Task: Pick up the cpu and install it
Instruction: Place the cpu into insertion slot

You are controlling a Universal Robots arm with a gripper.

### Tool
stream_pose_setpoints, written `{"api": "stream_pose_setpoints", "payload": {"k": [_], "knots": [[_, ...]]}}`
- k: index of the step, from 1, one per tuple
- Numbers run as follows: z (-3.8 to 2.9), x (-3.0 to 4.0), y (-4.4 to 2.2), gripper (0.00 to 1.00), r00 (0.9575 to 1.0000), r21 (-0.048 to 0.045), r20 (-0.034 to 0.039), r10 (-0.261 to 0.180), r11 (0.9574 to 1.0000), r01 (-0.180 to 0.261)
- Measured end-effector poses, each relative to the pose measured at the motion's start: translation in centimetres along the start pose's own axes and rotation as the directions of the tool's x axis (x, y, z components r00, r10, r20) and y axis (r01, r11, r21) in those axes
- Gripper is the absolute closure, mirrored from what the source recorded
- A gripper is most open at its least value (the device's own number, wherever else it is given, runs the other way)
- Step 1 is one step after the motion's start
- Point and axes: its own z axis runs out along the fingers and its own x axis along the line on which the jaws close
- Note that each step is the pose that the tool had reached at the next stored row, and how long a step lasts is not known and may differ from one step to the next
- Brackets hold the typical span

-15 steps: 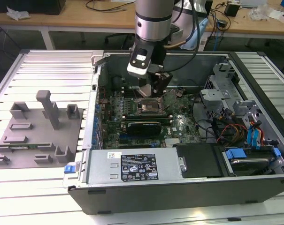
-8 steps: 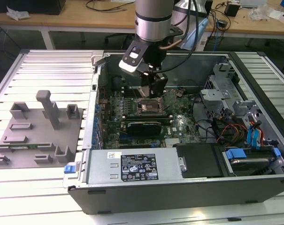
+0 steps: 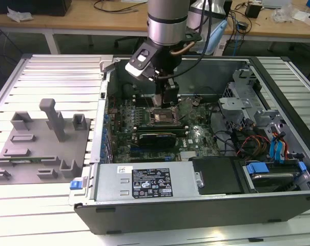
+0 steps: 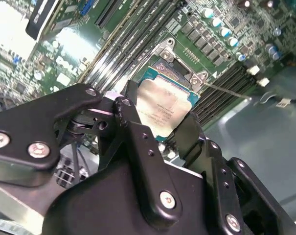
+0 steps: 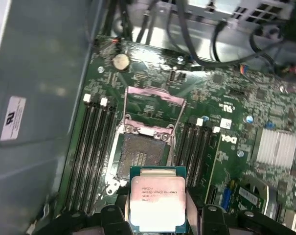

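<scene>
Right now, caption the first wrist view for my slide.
Gripper holding the cpu by opposite edges over the motherboard, near its open socket.

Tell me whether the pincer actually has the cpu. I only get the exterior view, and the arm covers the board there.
Observer: Yes. In the first wrist view the pincer is clamped on the cpu by two opposite edges, with the metal top facing the camera.
Operator: Is the socket ready for it?
Observer: It looks open. The socket lies bare, and its metal frame is swung back off it.
Operator: So is the chip seated or not?
Observer: Not seated. The cpu overlaps only one edge of the socket, and most of the contact field is uncovered.
</scene>
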Motion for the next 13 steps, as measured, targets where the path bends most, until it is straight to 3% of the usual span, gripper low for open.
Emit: {"api": "stream_pose_setpoints", "payload": {"k": [4,6,11,13], "knots": [[0.02,0.0,0.0,0.45,0.9959,-0.0001,0.0036,0.09,0.9959,-0.09],[0.04,0.0,0.0,0.45,0.9905,-0.0003,0.0055,0.138,0.9905,-0.138],[0.07,0.01,0.0,0.45,0.9896,-0.0004,0.0061,0.144,0.9896,-0.144],[0.2,0.0,-0.02,0.45,0.9895,-0.0004,0.0124,0.144,0.9896,-0.144]]}}
